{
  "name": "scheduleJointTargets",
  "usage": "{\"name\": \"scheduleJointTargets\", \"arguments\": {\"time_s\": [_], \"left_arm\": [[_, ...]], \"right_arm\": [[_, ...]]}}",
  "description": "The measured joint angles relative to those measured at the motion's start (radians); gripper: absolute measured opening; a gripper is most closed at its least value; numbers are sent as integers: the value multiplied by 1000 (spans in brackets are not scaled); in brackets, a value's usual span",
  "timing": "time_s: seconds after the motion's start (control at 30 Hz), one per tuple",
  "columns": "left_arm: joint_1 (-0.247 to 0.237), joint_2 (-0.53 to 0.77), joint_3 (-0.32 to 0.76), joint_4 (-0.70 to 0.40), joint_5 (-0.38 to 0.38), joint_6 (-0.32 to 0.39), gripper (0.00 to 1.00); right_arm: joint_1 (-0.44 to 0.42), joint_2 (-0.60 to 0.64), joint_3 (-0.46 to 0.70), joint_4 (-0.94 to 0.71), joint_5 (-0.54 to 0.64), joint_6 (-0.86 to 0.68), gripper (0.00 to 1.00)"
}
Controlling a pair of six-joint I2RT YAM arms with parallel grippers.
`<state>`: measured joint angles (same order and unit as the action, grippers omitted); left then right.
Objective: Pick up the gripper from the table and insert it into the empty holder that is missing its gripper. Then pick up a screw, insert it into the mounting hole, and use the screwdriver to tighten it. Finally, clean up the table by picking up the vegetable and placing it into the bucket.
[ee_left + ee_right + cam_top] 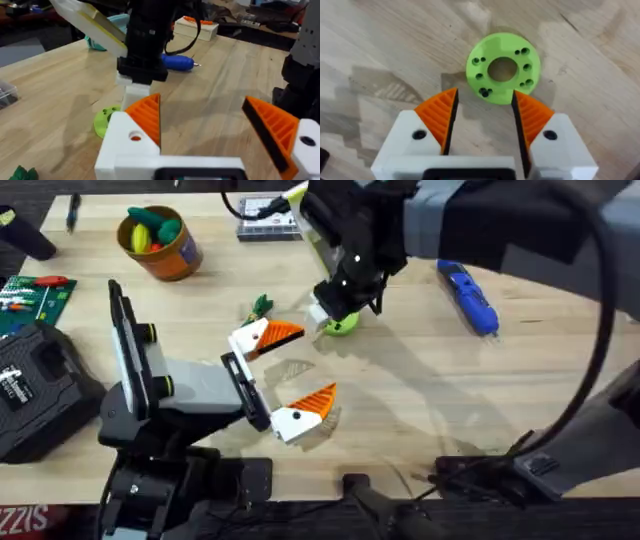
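Right hand spread, empty, hovering just over holder (flat on bench); left hand wide open, empty.

Your right pincer hangs directly above the worktop, its two white fingers spread apart, with the orange ribbed pads facing each other across an empty gap. The holder, a lime-green disc, lies flat on the pale wood just beyond the fingertips. Its near edge sits level with the pad tips, closer to the one pad than the other. You can see a large round bore at its centre and several small holes around it. The pincer casts soft shadows on the wood.
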<state>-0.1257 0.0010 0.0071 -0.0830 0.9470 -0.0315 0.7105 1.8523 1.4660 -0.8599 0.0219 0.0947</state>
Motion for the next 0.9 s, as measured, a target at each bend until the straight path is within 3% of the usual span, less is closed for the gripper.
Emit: {"name": "scheduleJointTargets", "arguments": {"time_s": [0.53,0.67,0.9], "left_arm": [[0,0,0,0,0,0,988],[0,0,0,0,0,0,988],[0,0,0,0,0,0,988]], "right_arm": [[4,0,-82,66,1,22,646],[20,6,-83,82,4,30,430],[24,23,-83,86,4,32,377]]}}
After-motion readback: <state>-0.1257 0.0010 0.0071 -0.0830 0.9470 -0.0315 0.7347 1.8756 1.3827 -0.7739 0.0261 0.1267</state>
